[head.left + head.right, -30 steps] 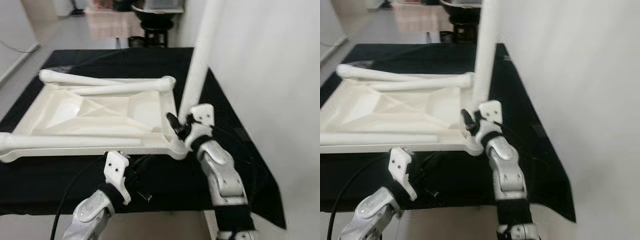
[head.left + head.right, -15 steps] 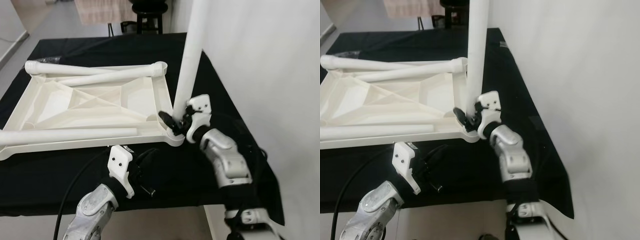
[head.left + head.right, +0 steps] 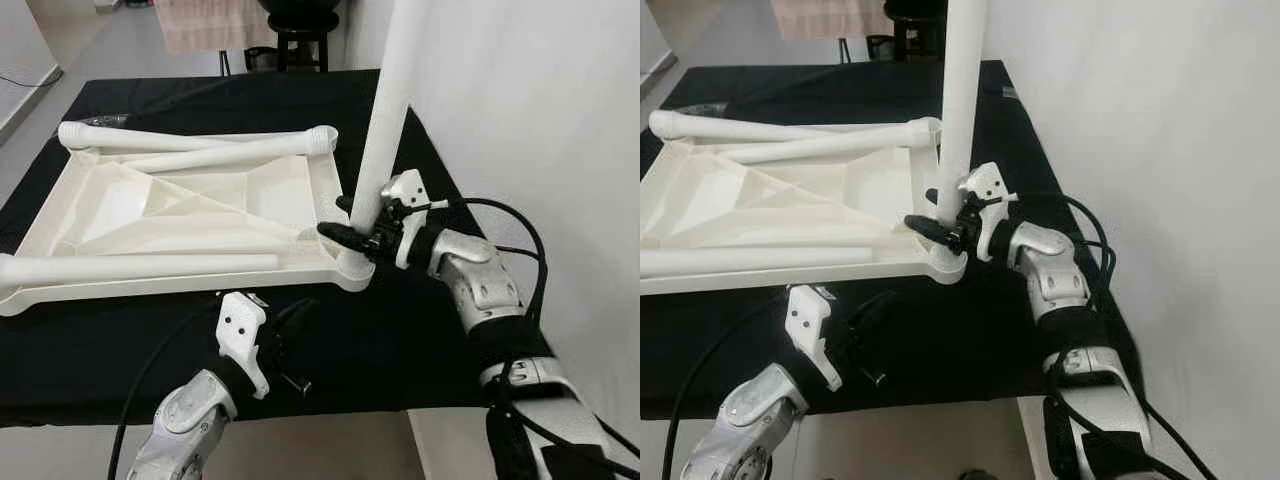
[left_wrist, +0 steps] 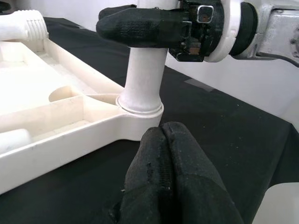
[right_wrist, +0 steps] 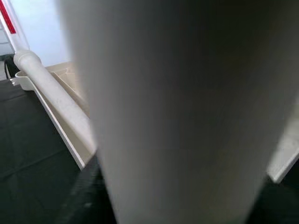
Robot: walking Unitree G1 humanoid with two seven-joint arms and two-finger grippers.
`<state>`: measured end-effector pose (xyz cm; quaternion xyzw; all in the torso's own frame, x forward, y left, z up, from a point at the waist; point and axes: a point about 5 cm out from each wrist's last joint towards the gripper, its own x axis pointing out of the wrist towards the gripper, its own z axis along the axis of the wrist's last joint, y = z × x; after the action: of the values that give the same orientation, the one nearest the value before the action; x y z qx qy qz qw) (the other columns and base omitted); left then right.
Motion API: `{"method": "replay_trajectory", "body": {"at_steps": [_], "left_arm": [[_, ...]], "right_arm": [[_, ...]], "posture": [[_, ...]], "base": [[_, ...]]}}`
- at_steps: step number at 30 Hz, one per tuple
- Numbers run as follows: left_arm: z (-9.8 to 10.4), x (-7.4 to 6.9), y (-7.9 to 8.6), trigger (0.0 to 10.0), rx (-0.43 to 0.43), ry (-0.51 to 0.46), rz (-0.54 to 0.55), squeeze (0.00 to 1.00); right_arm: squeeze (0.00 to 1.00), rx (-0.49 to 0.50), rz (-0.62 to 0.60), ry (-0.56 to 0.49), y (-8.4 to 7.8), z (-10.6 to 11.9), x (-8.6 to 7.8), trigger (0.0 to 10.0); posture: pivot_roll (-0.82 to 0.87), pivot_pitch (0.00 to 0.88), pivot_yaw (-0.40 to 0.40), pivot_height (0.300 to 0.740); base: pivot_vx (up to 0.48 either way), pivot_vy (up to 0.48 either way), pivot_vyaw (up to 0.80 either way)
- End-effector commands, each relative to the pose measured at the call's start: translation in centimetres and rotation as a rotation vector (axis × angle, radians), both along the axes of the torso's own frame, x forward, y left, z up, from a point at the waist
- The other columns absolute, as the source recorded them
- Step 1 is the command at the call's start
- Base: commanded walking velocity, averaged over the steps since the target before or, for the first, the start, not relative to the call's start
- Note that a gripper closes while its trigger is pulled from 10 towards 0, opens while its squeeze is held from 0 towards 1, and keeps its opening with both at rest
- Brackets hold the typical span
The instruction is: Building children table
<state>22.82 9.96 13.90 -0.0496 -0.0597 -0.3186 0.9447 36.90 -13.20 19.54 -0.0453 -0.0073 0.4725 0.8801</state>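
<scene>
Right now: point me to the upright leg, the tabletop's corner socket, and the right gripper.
upright leg [image 3: 385, 120], left eye view, mid shaft.
corner socket [image 4: 140, 108], left wrist view, collar around the leg's base.
right gripper [image 3: 345, 218], left eye view, between the fingertips, at the leg.

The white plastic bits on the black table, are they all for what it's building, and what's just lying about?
For the job:
- upturned tabletop
- upright leg in its corner socket, gripped by the right gripper
- three loose legs lying on it

Just about:
- black cloth
- stool behind
- left gripper, idle, shut
</scene>
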Motion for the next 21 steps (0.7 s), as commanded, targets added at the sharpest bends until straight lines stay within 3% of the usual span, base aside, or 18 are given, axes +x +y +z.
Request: {"method": "replay_trajectory", "body": {"at_steps": [1,12,14,15,17,18,19,20,21], "left_arm": [[-0.7,-0.2,-0.1,10.0,0.006,0.023,0.002,0.0],[-0.7,-0.4,0.0,10.0,0.003,0.026,0.001,0.0],[-0.7,-0.4,0.1,10.0,0.002,0.027,0.001,0.0],[-0.7,-0.5,0.1,10.0,0.003,0.026,0.0,0.0],[-0.7,-0.5,0.1,10.0,0.003,0.026,0.0,0.0],[-0.6,-0.5,0.3,10.0,0.003,0.026,0.0,0.0],[-0.5,-0.4,0.4,10.0,0.004,0.025,0.0,0.0],[-0.5,-0.4,0.4,10.0,0.004,0.025,0.0,0.0],[-0.4,-0.4,0.4,10.0,0.005,0.024,-0.001,0.0]], "right_arm": [[0.0,0.033,0.047,0.022,0.6,-0.1,0.1,0.0],[0.0,0.016,0.011,0.029,-0.4,-1.5,-0.3,0.0],[0.0,-0.035,-0.099,0.061,-0.7,-3.6,-1.3,0.0],[0.0,-0.057,-0.235,0.09,-0.6,-4.9,-1.7,0.0],[0.0,-0.057,-0.235,0.09,-0.6,-4.9,-1.7,0.0],[0.0,-0.027,-0.507,0.117,-0.4,-5.7,-2.2,0.0],[0.0,0.028,-0.606,0.162,1.0,-6.0,-3.5,0.0],[0.0,0.028,-0.606,0.162,1.0,-6.0,-3.5,0.0],[0.0,0.05,-0.637,0.146,2.3,-5.7,-4.5,0.0]], "posture": [[0.08,0.096,-0.043,0.74],[0.07,0.113,-0.039,0.74],[0.07,0.12,-0.04,0.74],[0.07,0.123,-0.04,0.74],[0.07,0.123,-0.04,0.74],[0.07,0.129,-0.039,0.74],[0.07,0.133,-0.029,0.74],[0.07,0.133,-0.029,0.74],[0.07,0.132,-0.024,0.74]], "base": [[0.0,0.0,0.0],[0.0,0.0,0.0],[0.0,0.0,0.0],[0.0,0.0,0.0],[0.0,0.0,0.0],[0.0,0.0,0.0],[0.0,0.0,0.0],[0.0,0.0,0.0],[0.0,0.0,0.0]]}}
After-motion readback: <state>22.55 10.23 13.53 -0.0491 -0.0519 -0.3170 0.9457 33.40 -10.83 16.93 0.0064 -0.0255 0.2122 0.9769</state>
